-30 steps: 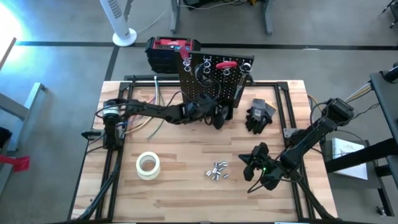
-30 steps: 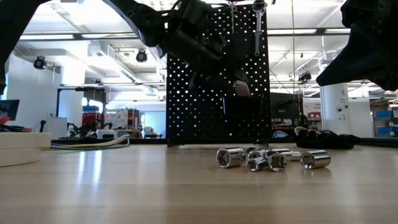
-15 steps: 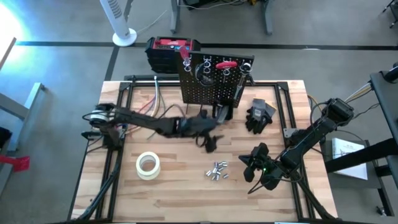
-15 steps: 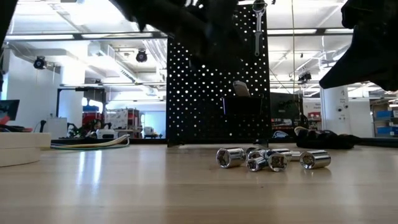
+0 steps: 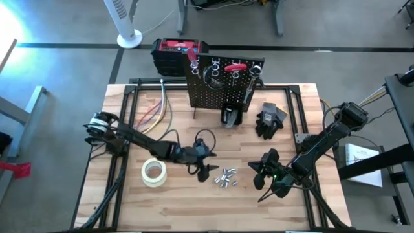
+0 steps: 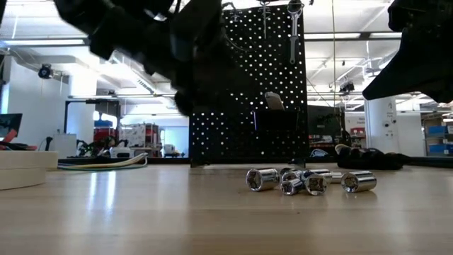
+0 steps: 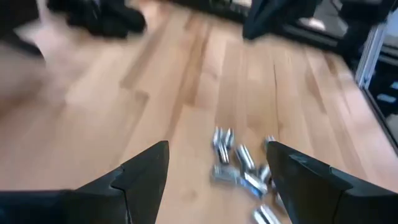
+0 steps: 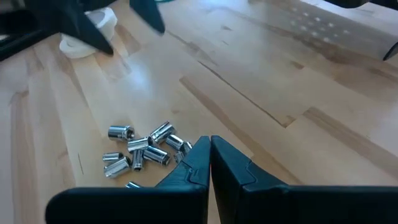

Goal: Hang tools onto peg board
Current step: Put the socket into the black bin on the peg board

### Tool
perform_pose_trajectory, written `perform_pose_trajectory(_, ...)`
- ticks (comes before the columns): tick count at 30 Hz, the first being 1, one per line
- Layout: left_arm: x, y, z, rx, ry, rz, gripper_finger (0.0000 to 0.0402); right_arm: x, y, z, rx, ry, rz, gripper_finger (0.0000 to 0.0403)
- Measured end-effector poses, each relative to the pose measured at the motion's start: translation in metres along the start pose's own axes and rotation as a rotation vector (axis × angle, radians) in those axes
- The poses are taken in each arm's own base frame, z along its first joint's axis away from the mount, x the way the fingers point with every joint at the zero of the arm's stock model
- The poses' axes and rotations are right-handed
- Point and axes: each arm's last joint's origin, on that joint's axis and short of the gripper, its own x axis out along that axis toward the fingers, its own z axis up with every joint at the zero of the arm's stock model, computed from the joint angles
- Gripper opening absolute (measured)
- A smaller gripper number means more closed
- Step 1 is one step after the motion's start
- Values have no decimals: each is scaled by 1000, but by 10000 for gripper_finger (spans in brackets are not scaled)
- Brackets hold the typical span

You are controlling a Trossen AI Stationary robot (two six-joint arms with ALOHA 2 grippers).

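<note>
Sockets (image 5: 225, 177), the short silvery tools, lie heaped at lower centre of the high view, just right of my left gripper (image 5: 206, 169), whose fingers are spread wide with nothing between them. My right gripper (image 5: 264, 169) waits lower right, fingers pressed together. Upper centre stands the peg board (image 5: 223, 84)

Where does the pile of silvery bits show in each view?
High view: silvery bits, centre-bottom, right of the tape roll.
Low view, right of centre, before the peg board.
Left wrist view, lower centre.
Right wrist view, lower left.
</note>
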Motion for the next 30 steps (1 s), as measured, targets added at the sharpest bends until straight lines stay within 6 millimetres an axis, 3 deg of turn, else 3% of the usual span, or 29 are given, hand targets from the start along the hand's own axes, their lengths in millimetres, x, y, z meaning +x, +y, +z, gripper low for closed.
perform_pose_trajectory(9,3,-25,-37,-19,73,-36,262,0,1,0,7,-3,9,2)
perform_pose_trajectory(16,15,-36,-51,-31,110,-44,262,0,1,1,7,-4,9,2)
perform_pose_trajectory(24,48,-43,-70,-24,170,-44,262,0,2,1,13,-5,13,2)
perform_pose_trajectory(30,71,-51,-73,-45,192,-43,258,0,2,1,17,0,19,2)
